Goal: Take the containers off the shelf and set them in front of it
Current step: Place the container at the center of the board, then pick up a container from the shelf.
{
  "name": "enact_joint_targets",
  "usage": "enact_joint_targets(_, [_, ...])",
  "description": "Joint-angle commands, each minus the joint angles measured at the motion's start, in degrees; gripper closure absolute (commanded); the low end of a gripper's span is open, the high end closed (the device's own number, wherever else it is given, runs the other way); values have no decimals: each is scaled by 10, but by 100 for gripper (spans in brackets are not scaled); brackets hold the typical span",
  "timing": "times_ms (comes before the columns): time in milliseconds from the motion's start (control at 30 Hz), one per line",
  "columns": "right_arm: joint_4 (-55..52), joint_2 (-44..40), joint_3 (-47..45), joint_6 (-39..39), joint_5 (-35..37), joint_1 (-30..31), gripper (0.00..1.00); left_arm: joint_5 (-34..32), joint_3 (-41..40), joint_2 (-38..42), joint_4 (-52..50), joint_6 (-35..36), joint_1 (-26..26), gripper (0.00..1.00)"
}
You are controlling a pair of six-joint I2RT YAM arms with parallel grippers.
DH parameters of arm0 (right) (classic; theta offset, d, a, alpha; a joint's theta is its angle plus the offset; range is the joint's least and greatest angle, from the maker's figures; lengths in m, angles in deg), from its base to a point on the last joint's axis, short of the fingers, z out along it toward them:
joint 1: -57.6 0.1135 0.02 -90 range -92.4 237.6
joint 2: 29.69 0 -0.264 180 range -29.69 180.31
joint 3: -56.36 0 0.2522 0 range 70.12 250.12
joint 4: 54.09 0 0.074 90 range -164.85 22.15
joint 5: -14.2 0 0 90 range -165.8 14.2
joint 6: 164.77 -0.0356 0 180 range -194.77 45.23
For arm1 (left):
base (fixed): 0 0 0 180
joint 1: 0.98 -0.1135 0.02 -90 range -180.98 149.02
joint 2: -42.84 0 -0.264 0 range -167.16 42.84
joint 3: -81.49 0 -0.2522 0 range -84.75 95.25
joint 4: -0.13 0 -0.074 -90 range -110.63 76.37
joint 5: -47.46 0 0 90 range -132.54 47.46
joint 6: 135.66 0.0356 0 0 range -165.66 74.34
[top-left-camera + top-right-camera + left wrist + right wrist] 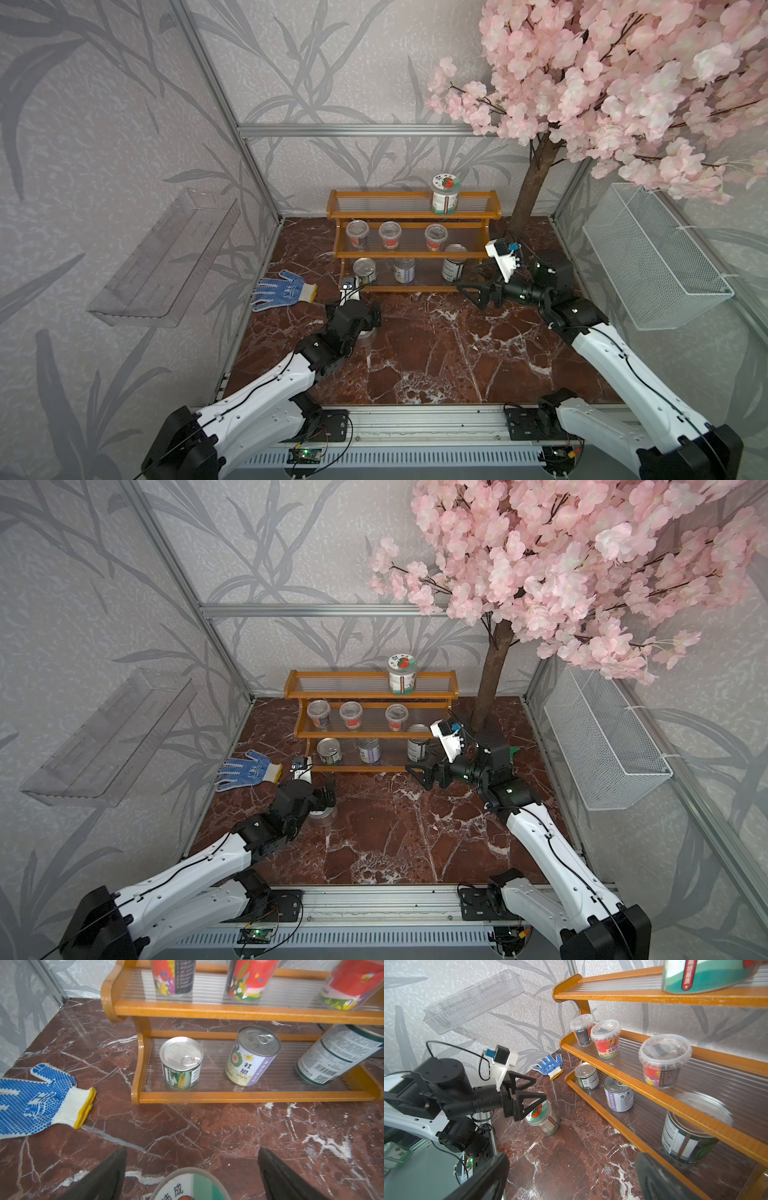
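Note:
The orange-brown shelf (pixel 415 216) (pixel 228 1009) stands at the back of the marble floor. On its top tier is one clear jar (pixel 445 194) with a tomato lid. Three lidded cups (pixel 390 235) fill the middle tier, and three cans (pixel 404 269) the bottom one. A second jar (pixel 544 1120) (pixel 191 1186) stands on the floor in front of the shelf's left end. My left gripper (pixel 192 1150) (pixel 540 1088) hangs open just above it, fingers clear of the lid. My right gripper (pixel 467 277) (pixel 572 1155) is open and empty beside the right-hand can (pixel 689 1142).
A blue-dotted work glove (pixel 284 291) lies on the floor left of the shelf. A tree trunk (pixel 530 195) rises beside the shelf's right end. A clear acrylic wall shelf (pixel 166 257) hangs on the left wall, a white mesh basket (pixel 656 257) on the right.

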Motion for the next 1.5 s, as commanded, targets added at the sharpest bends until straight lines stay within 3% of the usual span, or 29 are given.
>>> enact_joint_targets(0, [-3,-13,2,8,1,-1,1,55,84,-21,-27,58,-4,0])
enact_joint_targets(333, [-10,-22,11,6,-10,-14,1,235,317,-121,-71,214,-48,0])
enact_joint_targets(500, [-12,-27,15,6,-6,-15,1,311,406,-185,-71,249,-73,0])
enact_joint_targets(667, [-17,-28,22,8,9,-17,1,345,481,-249,-66,258,-78,0])
enact_joint_targets(967, [-25,-2,87,25,81,-21,1,358,493,-278,-59,247,-78,0])
enact_joint_targets(1467, [-26,275,380,49,122,-30,1,368,463,-255,-40,224,-78,0])
